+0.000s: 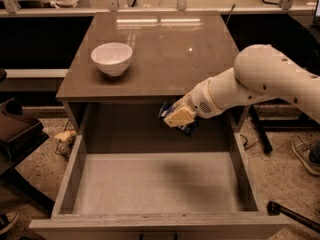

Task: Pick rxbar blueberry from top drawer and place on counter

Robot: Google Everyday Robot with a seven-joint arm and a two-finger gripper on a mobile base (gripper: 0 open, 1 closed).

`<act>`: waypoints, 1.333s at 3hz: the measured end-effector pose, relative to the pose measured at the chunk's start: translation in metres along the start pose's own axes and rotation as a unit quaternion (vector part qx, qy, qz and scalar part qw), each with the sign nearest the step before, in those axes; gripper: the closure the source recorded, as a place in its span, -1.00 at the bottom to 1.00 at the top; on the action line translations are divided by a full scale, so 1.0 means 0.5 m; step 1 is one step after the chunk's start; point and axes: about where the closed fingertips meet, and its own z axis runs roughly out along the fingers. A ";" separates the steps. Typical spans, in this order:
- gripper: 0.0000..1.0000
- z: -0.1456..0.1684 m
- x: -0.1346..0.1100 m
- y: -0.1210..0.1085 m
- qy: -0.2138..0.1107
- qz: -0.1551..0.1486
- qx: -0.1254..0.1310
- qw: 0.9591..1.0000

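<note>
The top drawer [75,169] is pulled fully open below the counter [165,49], and its pale floor is bare. My gripper [177,117] hangs above the drawer's back part, just under the counter's front edge, at about the height of the slab. It is shut on the rxbar blueberry [186,129], whose dark blue wrapper sticks out beside and below the pale fingers [179,116]. The bar is clear of the drawer floor.
A white round bowl [112,58] stands on the counter's left side. A long pale shelf with metal rails [150,3] runs behind the counter. A dark chair [15,134] stands at the left, and a shoe [305,154] and a dark rod [295,216] at the right.
</note>
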 end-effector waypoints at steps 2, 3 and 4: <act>1.00 -0.011 -0.025 -0.014 -0.003 0.003 0.006 1.000; 1.00 -0.085 -0.115 -0.069 -0.012 0.006 0.049 0.999; 1.00 -0.148 -0.183 -0.102 -0.020 0.003 0.085 0.996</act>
